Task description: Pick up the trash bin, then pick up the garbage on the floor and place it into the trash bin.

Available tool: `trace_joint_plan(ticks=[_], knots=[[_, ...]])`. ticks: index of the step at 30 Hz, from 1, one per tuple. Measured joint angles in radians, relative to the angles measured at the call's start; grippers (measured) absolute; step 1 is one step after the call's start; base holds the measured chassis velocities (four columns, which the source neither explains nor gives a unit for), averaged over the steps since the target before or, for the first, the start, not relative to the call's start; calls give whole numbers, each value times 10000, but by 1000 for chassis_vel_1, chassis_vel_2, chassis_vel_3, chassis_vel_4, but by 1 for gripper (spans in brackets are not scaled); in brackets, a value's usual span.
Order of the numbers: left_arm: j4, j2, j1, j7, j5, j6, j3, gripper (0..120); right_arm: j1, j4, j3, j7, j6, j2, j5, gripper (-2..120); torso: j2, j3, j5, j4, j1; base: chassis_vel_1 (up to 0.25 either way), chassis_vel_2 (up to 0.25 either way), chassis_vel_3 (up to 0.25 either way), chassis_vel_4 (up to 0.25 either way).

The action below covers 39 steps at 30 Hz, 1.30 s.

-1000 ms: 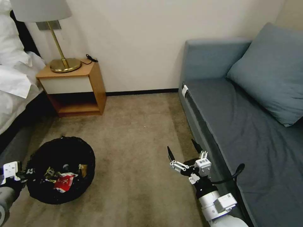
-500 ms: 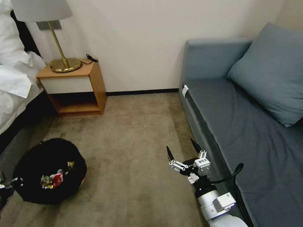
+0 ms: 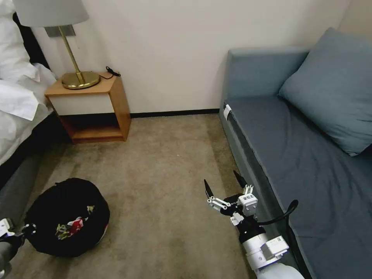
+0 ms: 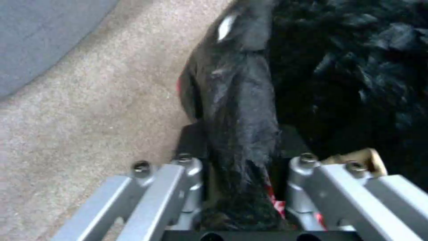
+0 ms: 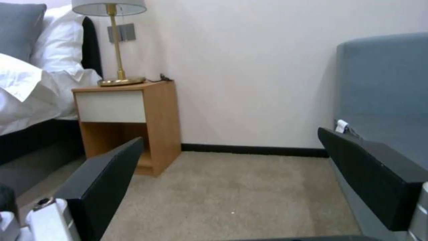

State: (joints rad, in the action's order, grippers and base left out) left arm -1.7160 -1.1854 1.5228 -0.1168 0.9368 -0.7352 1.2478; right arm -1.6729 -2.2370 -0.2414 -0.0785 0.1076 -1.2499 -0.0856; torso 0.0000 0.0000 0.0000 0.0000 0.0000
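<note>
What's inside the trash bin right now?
In the head view, the trash bin, its rim being released by the left gripper, holds a red-and-white carton and crumpled wrappers against the black liner. Anything beneath them is hidden.

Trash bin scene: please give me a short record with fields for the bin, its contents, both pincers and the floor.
trash bin: on the carpet at the robot's left, black liner over its rim
garbage: inside the bin, red-and-white piece visible
left pincer: opening on the trash bin rim and liner
right pincer: open, empty, above the carpet beside the sofa
carpet: no litter seen
nightstand: by the wall, lamp on top
</note>
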Motion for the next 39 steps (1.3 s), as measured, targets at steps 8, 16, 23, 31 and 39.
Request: trace_joint_plan(ticks=[8,16,23,31,39], knots=[[-1356,-108,655,223,-658,0,676,57,5,1,7,-2,-6,2,-8,100,0,-1,1,2,0,0,0,0,0],[-3049,-522,1402,1396,-2306,3035,430,86,7,2,9,-2,-11,3,-9,100,0,0,3,1,0,0,0,0,0],[-4674,-1566,2250,2236,-3956,6528,-883,100,9,3,10,-3,-12,3,-9,100,0,-1,3,1,0,0,0,0,0],[-4825,-2450,3249,2683,-6187,8919,-2878,100,9,3,9,-3,-12,3,-10,100,0,0,1,1,0,0,0,0,0],[-4659,-2649,3443,2637,-6958,9649,-3442,100,9,3,10,-3,-13,3,-10,100,0,0,0,0,0,0,0,0,0]])
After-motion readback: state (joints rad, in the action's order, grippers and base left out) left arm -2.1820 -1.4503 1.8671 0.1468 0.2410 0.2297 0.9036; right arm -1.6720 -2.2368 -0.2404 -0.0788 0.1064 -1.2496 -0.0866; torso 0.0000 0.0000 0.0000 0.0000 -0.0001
